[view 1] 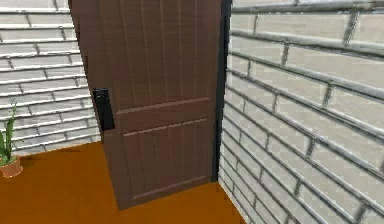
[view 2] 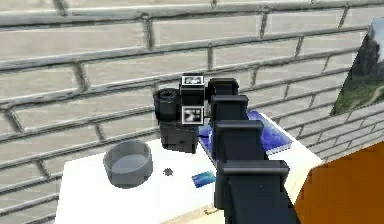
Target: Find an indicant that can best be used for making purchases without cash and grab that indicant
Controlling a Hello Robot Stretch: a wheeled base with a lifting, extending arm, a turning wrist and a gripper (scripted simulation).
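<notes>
Room: white brick wall (view 2: 80,60) with grey joints, rough and blocky, behind a plain white surface (view 2: 90,195).
Pincer: dark, boxy body (view 2: 176,122) over the middle of the surface, towards its far edge. Its far end merges with the dark body, so I cannot tell whether it holds anything.
Markers: two small white squares (view 2: 191,98) with black marks, just right of the pincer.
Arm: dark square bar (view 2: 245,170) in stepped segments, crossing the surface from its front edge.
Blue card: small flat blue rectangle (view 2: 203,181) lying near the surface's front edge, just left of the arm.
Speck: tiny dark thing (view 2: 168,173), too small to name, between card and bowl.
Bowl: grey, round, low-walled, matte (view 2: 130,163), on the left half of the surface.
Blue slab: flat, glossy, book-like (view 2: 268,135), partly under the arm, towards the far right corner.
Wall picture: green and blue landscape (view 2: 362,70).
Door: brown vertical planks (view 1: 160,90), with a black oblong handle plate (view 1: 103,108).
Floor: smooth, orange-brown (view 1: 60,190).
Plant: green leaves in a terracotta pot (view 1: 8,150), on the floor.
</notes>
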